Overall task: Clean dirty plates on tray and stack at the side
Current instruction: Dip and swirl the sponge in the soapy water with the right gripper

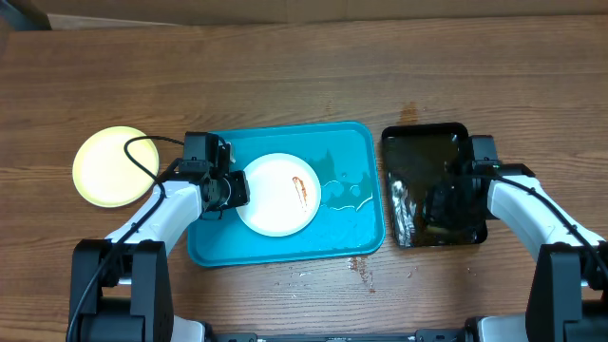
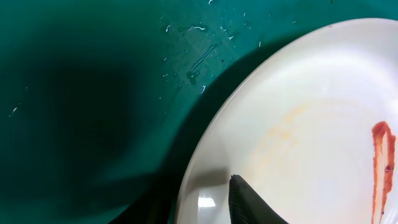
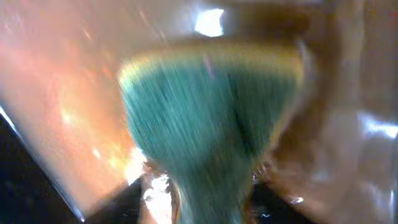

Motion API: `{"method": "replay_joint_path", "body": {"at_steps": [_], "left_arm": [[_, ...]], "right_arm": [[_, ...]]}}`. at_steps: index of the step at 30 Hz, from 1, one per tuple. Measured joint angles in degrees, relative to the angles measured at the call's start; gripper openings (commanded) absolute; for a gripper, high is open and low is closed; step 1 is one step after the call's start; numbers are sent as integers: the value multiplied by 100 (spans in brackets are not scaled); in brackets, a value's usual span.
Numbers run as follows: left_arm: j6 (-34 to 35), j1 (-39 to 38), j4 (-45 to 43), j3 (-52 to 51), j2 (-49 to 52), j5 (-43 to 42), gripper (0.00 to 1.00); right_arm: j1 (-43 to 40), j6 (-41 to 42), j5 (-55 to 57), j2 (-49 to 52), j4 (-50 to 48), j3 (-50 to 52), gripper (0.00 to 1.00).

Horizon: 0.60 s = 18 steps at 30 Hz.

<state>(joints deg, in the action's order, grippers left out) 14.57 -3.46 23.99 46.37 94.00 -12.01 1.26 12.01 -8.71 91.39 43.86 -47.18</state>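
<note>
My left gripper [image 1: 238, 188] sits at the white plate [image 1: 274, 201], on its left rim; clamped or not, I cannot tell.

We find the widest free room along the far side of the surface [image 1: 285, 76], which is bare wood beyond both trays. The right half of the turquoise tray [image 1: 356, 228] is open, only wet. Its left half is taken by the white plate [image 1: 275, 204], with the left end effector [image 1: 233, 188] at the plate's left rim. The pale yellow plate [image 1: 114, 166] fills the far left, and a black cable [image 1: 142, 139] arcs over its edge. Only a narrow gap parts the turquoise tray from the black tray [image 1: 427, 142], where the right end effector [image 1: 445, 204] and a crumpled shiny lump [image 1: 401, 214] stand in the way.
</note>
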Motion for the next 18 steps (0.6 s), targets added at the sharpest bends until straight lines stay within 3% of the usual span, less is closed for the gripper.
{"method": "replay_joint_path", "body": {"at_steps": [5, 7, 10, 11, 13, 15, 18], "left_arm": [[0, 0, 7, 9, 0, -4, 35], [0, 0, 9, 9, 0, -4, 35], [-2, 0, 15, 9, 0, -9, 33], [-2, 0, 15, 9, 0, -9, 33], [0, 0, 15, 9, 0, -9, 32], [0, 0, 17, 9, 0, 2, 30], [-2, 0, 20, 9, 0, 7, 25]], "right_arm": [[2, -2, 74, 2, -656, 0, 70], [2, -2, 131, 2, -678, 0, 63], [2, 24, 181, 2, -614, 0, 39], [2, 20, 201, 2, -603, 2, 26], [2, 2, 221, 2, -621, 13, 15], [2, 24, 214, 2, -667, 28, 15], [2, -4, 205, 2, -763, 46, 32]]}}
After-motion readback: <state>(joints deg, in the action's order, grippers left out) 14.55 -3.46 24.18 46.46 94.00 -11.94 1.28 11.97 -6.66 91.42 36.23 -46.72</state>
